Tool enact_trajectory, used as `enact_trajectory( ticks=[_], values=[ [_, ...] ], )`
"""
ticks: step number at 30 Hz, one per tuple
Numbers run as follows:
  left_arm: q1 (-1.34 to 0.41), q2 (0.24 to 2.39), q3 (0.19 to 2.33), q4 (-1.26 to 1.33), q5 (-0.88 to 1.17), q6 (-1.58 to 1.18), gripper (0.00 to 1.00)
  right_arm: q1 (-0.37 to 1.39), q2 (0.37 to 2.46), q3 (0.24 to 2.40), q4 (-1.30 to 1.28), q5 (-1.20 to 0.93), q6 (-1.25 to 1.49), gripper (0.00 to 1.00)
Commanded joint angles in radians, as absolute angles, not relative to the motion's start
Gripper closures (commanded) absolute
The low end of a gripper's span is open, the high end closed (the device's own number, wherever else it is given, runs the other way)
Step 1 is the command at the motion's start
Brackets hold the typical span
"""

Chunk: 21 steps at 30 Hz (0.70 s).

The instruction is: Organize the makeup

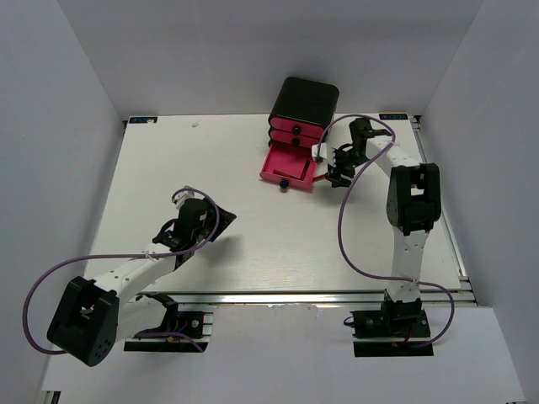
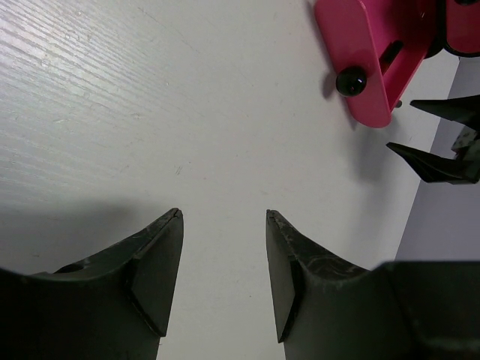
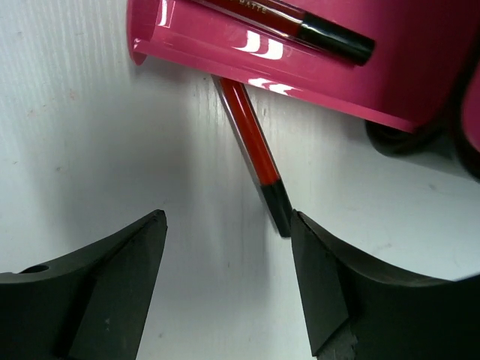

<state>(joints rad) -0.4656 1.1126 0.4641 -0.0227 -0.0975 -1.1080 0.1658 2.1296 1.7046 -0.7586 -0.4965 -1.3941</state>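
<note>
One stick [image 3: 251, 142] ahead of my right gripper [image 3: 229, 219], jaws apart, empty; it lies lengthwise, far end under drawer [image 3: 337, 82].

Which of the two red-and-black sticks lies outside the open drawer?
The stick on the white table, black tip beside the right hand; its red end meets the edge of the pink drawer. The other stick lies inside that drawer.

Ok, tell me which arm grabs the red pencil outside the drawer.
Right arm: its jaws stand open beside the red pencil by the pink drawer; the left arm sits far off.
</note>
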Motion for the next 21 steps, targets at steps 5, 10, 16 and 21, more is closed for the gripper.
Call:
enact_trajectory(
  ticks=[5, 10, 16, 21],
  values=[
    [-0.460, 1.095, 0.465, -0.026, -0.115, -1.112, 0.42, 0.170, 2.213, 1.822, -0.771, -0.514, -1.437, 0.27],
    [-0.460, 1.106, 0.477, -0.031, -0.118, -1.111, 0.42, 0.172, 2.253, 1.859, -0.764, -0.514, -1.427, 0.27],
    [-0.460, 1.123, 0.482, -0.023, -0.110, -1.111, 0.42, 0.172, 2.302, 1.913, -0.796, -0.503, -1.437, 0.28],
    [-0.460, 1.127, 0.492, -0.035, -0.115, -1.104, 0.42, 0.178, 2.350, 1.951, -0.859, -0.492, -1.468, 0.34]
  ],
)
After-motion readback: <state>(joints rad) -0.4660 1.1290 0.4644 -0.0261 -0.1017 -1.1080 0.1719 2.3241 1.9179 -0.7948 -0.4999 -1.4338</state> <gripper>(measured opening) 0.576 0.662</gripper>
